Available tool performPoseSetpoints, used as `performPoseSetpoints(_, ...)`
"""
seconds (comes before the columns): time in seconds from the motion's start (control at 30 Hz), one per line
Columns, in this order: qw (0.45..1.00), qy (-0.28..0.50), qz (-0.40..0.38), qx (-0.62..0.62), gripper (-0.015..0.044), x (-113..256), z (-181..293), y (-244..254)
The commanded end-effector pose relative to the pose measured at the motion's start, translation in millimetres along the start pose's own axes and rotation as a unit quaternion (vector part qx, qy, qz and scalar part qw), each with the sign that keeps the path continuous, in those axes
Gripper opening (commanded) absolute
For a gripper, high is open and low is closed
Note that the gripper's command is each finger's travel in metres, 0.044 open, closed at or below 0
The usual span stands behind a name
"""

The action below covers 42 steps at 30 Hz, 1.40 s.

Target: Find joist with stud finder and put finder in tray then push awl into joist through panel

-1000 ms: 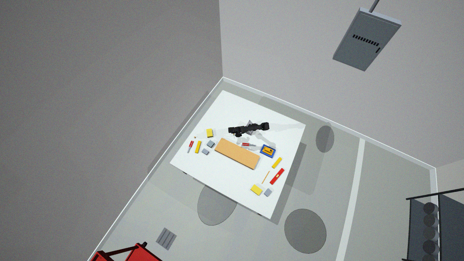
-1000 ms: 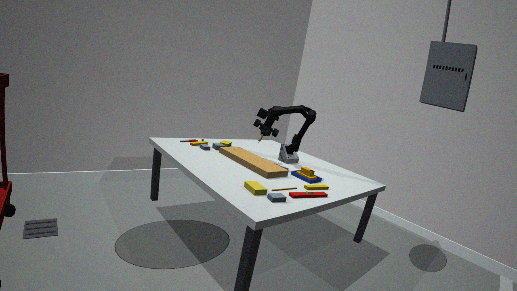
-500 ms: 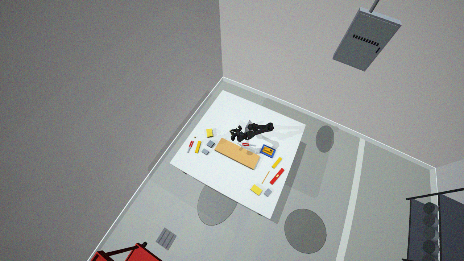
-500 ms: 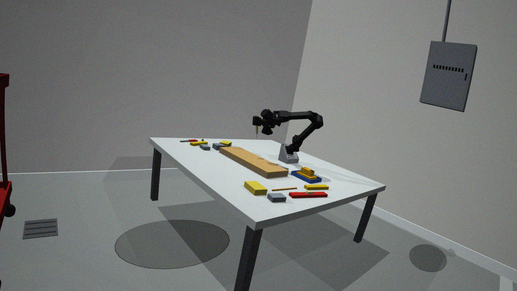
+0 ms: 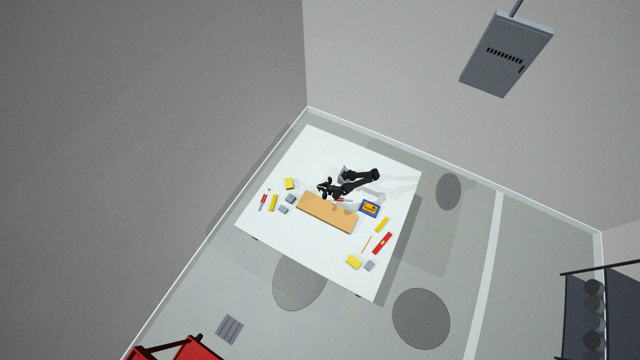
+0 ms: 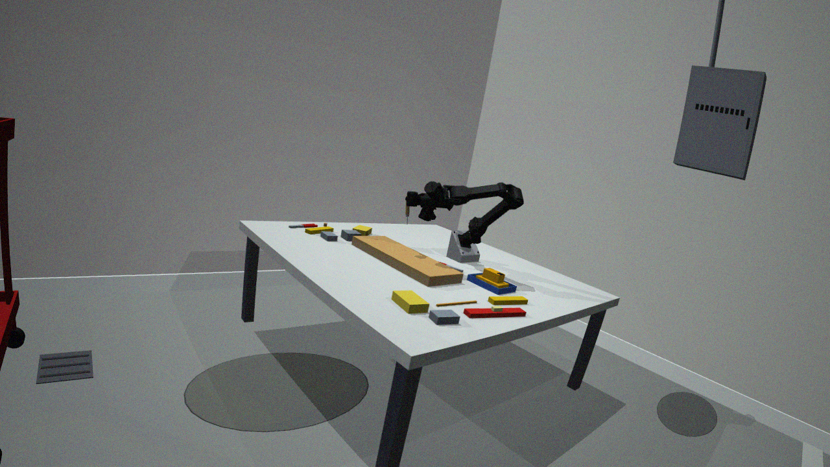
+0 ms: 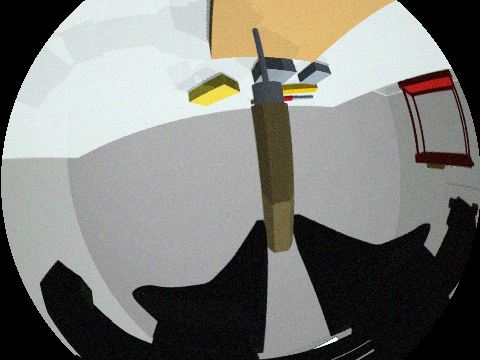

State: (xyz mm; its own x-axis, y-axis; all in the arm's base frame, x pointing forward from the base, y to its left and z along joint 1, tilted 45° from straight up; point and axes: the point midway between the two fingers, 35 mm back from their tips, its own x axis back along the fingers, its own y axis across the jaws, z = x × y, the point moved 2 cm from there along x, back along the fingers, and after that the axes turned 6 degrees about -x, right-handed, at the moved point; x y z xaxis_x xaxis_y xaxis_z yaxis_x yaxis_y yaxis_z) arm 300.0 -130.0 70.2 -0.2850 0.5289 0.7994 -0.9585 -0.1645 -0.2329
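Observation:
My gripper [image 5: 320, 187] [image 6: 408, 202] [image 7: 278, 223] is shut on the awl [image 6: 407, 211] [image 7: 275, 160] by the end of its wooden handle. The awl's metal tip points down in the exterior view, above the table beyond the panel. The tan floor panel [image 5: 326, 211] [image 6: 406, 255] [image 7: 300, 25] lies flat on the table. The joist is hidden, and no hole can be made out. The yellow-orange stud finder [image 5: 370, 206] [image 6: 493, 275] sits in the blue tray [image 5: 367, 213] [image 6: 487, 286], right of the panel.
Red-handled pliers [image 5: 340, 199] lie between the panel and the arm base. At the left are a yellow block [image 5: 289, 183] [image 7: 215, 92], grey blocks [image 5: 290, 198] and a yellow bar [image 5: 273, 202]. At the right are a red level [image 5: 382, 243] [image 6: 495, 312], a pencil [image 5: 366, 244] and another yellow block [image 5: 353, 261].

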Motion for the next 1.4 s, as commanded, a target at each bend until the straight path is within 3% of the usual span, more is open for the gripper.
performPoseSetpoints(0.0,0.997,0.009,0.07,0.009,0.0,9.6,-11.5,-15.3)
performPoseSetpoints(0.43,0.962,0.026,0.269,0.034,0.0,52.5,-47.4,-47.1)
performPoseSetpoints(0.9,0.881,0.04,0.47,0.047,0.0,118.5,-77.8,-52.8)
performPoseSetpoints(1.37,0.876,0.041,0.479,0.047,0.0,121.5,-80.7,-52.2)
